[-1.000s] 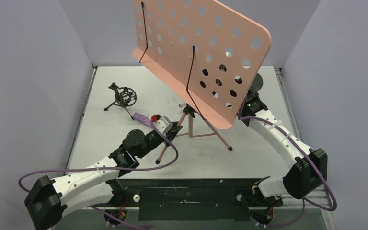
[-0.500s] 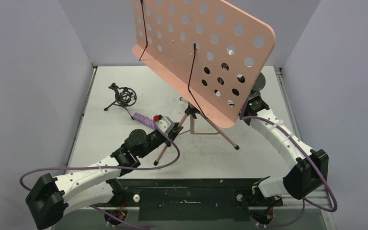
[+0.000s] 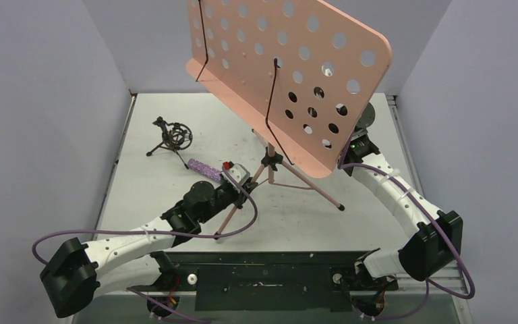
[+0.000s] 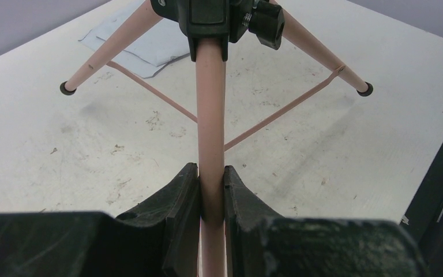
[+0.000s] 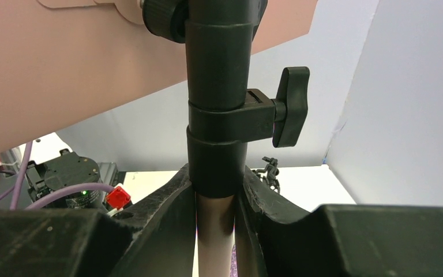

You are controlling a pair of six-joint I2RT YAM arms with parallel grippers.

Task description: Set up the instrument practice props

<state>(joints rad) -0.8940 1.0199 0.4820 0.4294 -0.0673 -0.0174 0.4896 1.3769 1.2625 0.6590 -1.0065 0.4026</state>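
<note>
On the pale worktop (image 3: 378,216), near its middle, the pink music stand (image 3: 290,67) is stood. Its leg (image 4: 210,104) is clenched by the left pincer (image 4: 211,184), its post (image 5: 216,86) by the right pincer (image 5: 216,196).

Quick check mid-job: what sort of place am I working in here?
Probably a lab test cell, not a music room: bare pale walls box in a scuffed white table, with robot arms bolted along its near edge.
</note>
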